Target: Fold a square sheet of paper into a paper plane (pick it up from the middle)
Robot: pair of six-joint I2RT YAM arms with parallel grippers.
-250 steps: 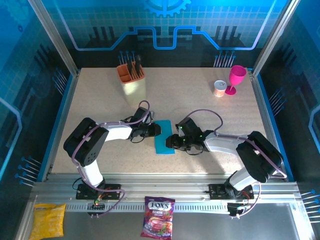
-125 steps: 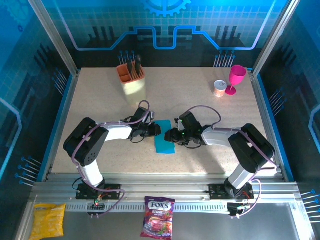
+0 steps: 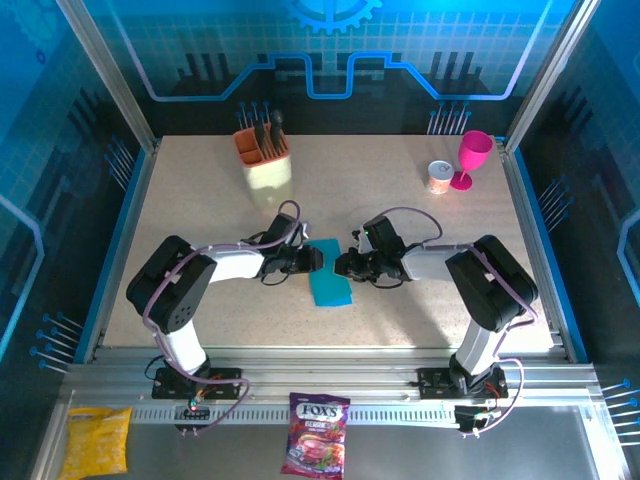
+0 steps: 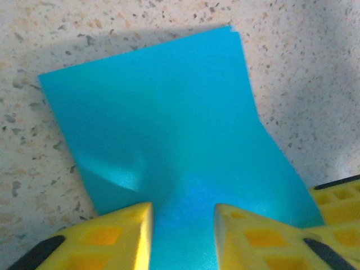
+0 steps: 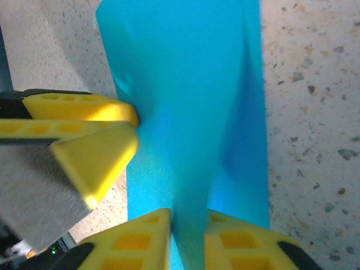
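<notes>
The square sheet of paper (image 3: 329, 284) lies as a folded cyan strip mid-table between both arms. My left gripper (image 3: 313, 260) sits at its upper left edge. In the left wrist view the paper (image 4: 163, 112) runs under and between the yellow fingers (image 4: 121, 230), which stand apart; the left gripper (image 4: 183, 212) is open. My right gripper (image 3: 344, 269) is at the sheet's right edge. In the right wrist view a raised ridge of the paper (image 5: 191, 84) lies between the closing fingers of the right gripper (image 5: 188, 218). The left gripper's fingers (image 5: 95, 147) show opposite.
A beige utensil holder (image 3: 265, 168) with an orange insert stands at the back left. A pink goblet (image 3: 473, 157) and a small can (image 3: 439, 177) stand at the back right. A candy bag (image 3: 318, 432) and a yellow packet (image 3: 97, 440) lie on the front rail.
My right gripper has slid up along the paper's right edge and is closing on a ridge of it. The left jaws have parted slightly; the left arm stays put.
</notes>
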